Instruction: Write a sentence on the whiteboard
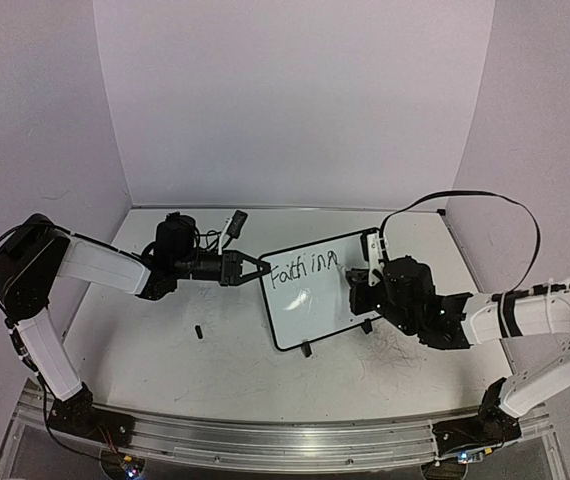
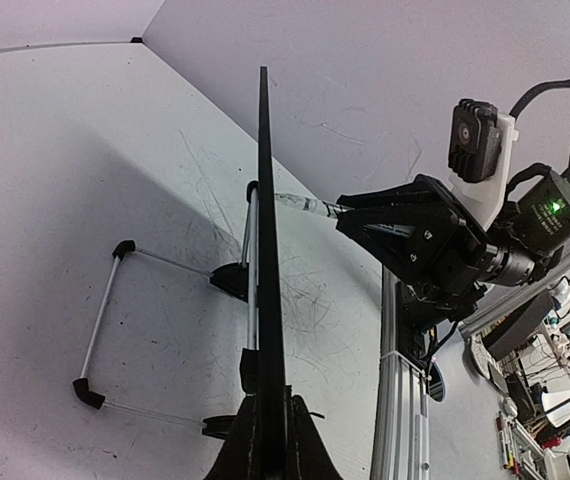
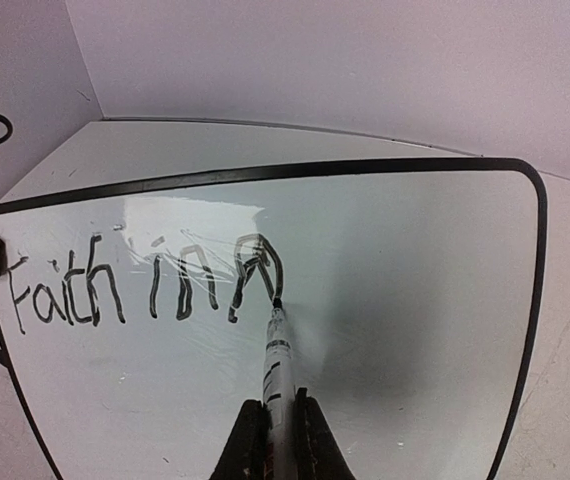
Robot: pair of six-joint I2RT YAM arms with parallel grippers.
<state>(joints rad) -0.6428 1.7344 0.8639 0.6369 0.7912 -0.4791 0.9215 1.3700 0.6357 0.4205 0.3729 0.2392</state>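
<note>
- left arm (image 1: 100, 265) reaches in from the left side, forearm about level. The left gripper (image 1: 248, 268) is clamped on the left edge of the whiteboard (image 1: 315, 305).
- right arm (image 1: 525, 315) comes in low from the right, wrist bent toward the board. The right gripper (image 3: 277, 432) is closed tight on a marker (image 3: 276, 360), tip touching the board face.
- whiteboard stands mid table (image 1: 165, 370), propped on its feet (image 2: 87, 392), between the two grippers.
- sentence (image 3: 115, 290): one line near the top edge, reads "Faith in" plus one more letter, looks like a capital R or A. The marker tip sits at that letter's right stroke.
- glare streaks across "in" in the right wrist view make those strokes hard to read.
- left wrist view shows the board edge-on only, face hidden.
- top view: the right gripper covers the board's right edge. Right wrist view cuts off the bottom edge.
- small black bit (image 1: 198, 331) on the table left of the board, too small to tell what it is.
</note>
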